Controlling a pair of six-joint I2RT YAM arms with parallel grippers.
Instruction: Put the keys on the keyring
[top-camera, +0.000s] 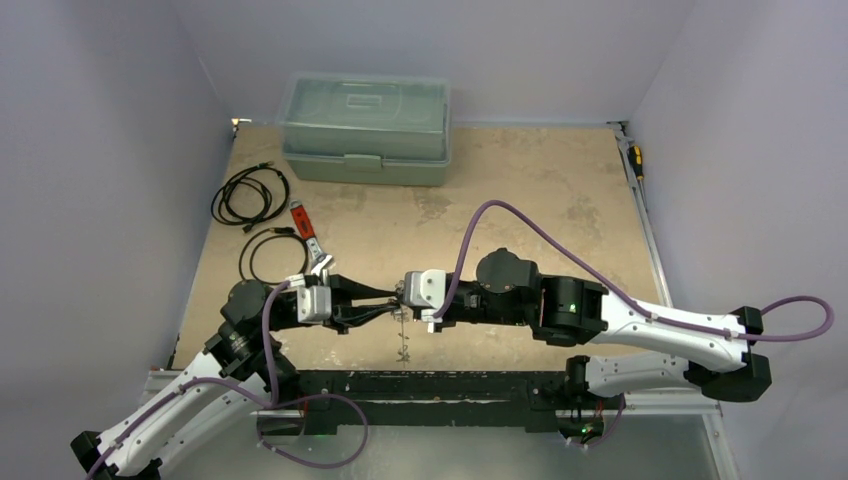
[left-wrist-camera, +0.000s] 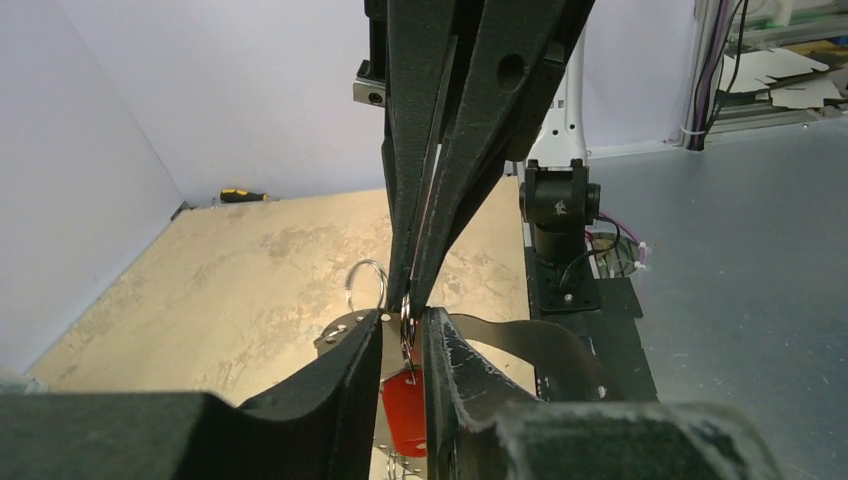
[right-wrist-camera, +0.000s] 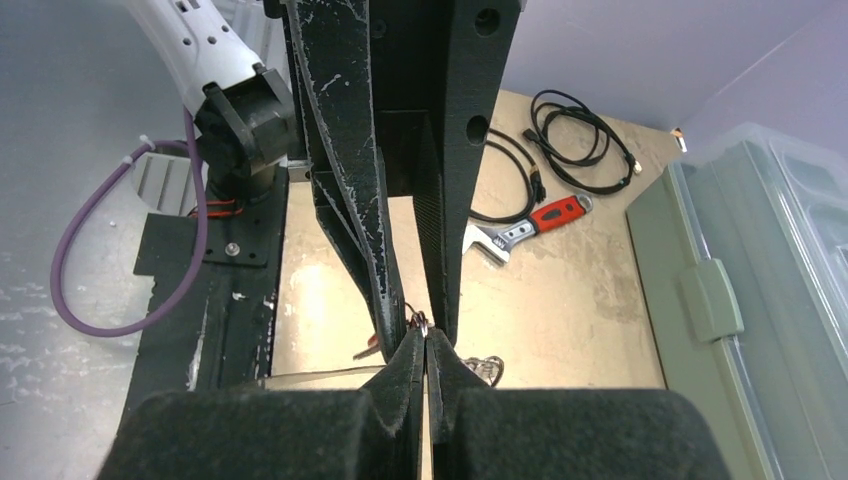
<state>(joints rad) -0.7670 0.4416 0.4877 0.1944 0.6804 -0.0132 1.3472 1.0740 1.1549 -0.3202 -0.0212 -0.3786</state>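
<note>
Hanging well above the counter close to its near edge, about midway between left and right, the keyring sits where the two arms meet tip to tip. The right end effector has its fingers pressed fully together and looks to be pinching the ring's thin wire at the very tips. The left end effector stands at a narrow gap with a red-headed key between its fingers; whether the pads actually clamp it cannot be told. A few more keys dangle below the meeting point, apparently threaded on.

The ring is probably light, stiff, springy wire, smooth enough to slip or twist in a pinch. It is best held close beside its split, with the opening left free. Each key looks small, rigid and light. Its plastic head offers the less slippery hold, flat faces against the pads and the eyelet kept clear. The hanging keys will likely swing and tip the ring.

An adjustable wrench and coiled cables lie far left, well apart.
</note>
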